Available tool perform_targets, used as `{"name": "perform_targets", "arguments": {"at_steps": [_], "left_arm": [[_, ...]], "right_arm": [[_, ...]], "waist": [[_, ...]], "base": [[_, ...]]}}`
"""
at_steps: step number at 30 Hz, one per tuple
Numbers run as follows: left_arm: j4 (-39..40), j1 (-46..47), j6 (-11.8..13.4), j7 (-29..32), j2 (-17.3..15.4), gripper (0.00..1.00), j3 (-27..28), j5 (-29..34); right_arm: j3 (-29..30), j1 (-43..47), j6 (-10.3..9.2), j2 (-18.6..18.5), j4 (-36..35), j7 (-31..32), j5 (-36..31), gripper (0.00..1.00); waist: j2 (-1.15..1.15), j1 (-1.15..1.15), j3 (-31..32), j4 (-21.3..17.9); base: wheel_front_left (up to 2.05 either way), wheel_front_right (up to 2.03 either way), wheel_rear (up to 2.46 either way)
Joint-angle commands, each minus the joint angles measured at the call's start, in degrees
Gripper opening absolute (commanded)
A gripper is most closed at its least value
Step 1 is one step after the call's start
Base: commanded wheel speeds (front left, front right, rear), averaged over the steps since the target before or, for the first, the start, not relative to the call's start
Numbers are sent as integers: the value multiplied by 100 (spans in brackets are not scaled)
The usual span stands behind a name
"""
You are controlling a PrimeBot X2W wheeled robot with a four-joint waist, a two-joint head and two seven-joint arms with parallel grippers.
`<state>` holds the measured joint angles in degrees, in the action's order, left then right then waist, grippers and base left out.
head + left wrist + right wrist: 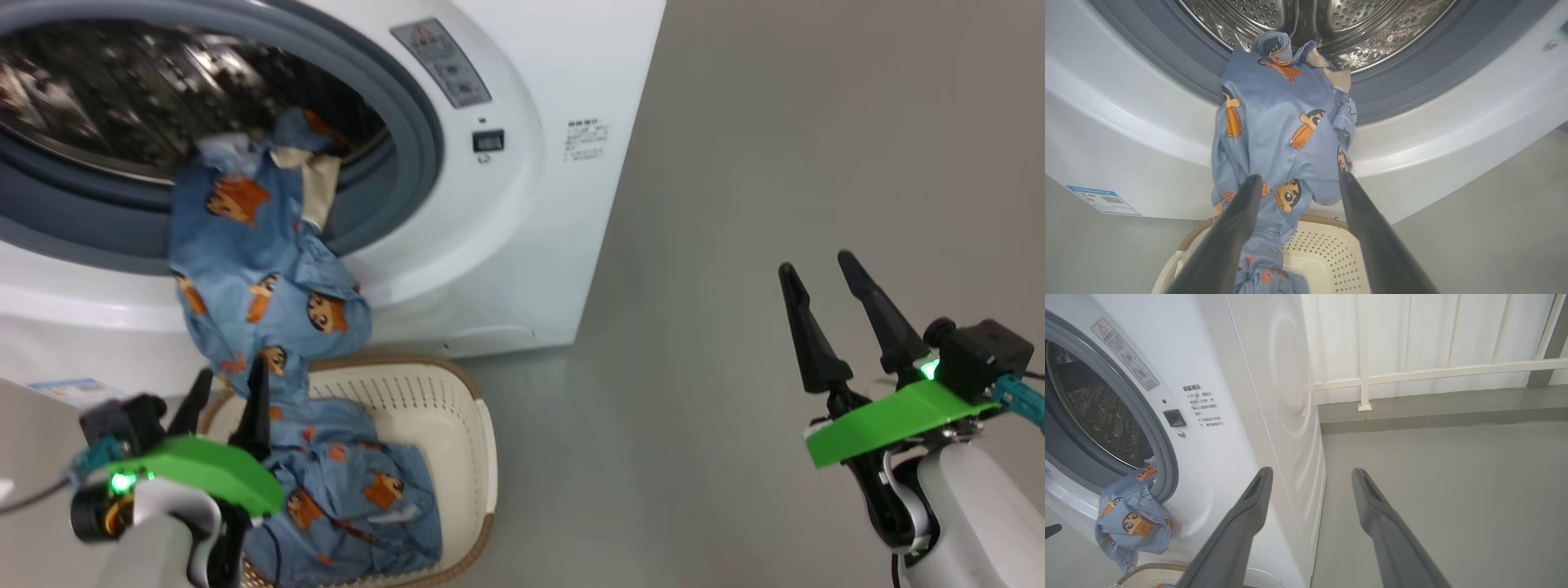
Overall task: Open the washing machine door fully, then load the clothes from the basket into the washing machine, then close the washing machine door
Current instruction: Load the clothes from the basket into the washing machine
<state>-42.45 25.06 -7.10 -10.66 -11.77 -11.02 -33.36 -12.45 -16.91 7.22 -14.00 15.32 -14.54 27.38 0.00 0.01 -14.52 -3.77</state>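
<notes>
A: Where are the soft light blue clothes printed with orange cartoon figures (261,269), seen from the left end effector (233,369)?

B: Straight ahead of its two long dark fingers (1229,237), and above them. The fabric drapes out of the perforated steel drum (1331,24), over the grey rubber gasket (1412,81) and down the front of the big white washing machine (522,245). Its tail trails into the cream perforated plastic basket with the brown woven-look rim (482,425), just beneath that end effector. More cloth lies crumpled in the basket.

A: Is either one holding anything?

B: No, both stand spread wide and empty. The right end effector (815,263) hovers over the grey floor (735,163), with the clothes well apart from it, off to its left.

A: How will the cloth handle?

B: It looks light, limp and wrinkly. I'd expect it to sag and slip back off the smooth gasket (much of it hangs outside). I'd pinch a thick bunched fold in the hanging middle, just ahead of the left fingertips, not a thin edge, then carry it deep past the gasket.
</notes>
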Motion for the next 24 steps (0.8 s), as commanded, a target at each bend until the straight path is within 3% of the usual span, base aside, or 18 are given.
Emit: {"name": "perform_targets", "arguments": {"at_steps": [1,24], "left_arm": [[-33,289,-34,-29,-239,100,109,-79],[-1630,2091,-38,-79,-1040,100,-955,-911]], "right_arm": [[-55,-144,26,-20,-165,-46,-78,100],[-59,-592,26,194,-308,-46,-232,100]], "waist": [[0,-1,-348,-141],[0,-1,-1547,-592]], "base": [[0,0,0],[0,0,0]]}}
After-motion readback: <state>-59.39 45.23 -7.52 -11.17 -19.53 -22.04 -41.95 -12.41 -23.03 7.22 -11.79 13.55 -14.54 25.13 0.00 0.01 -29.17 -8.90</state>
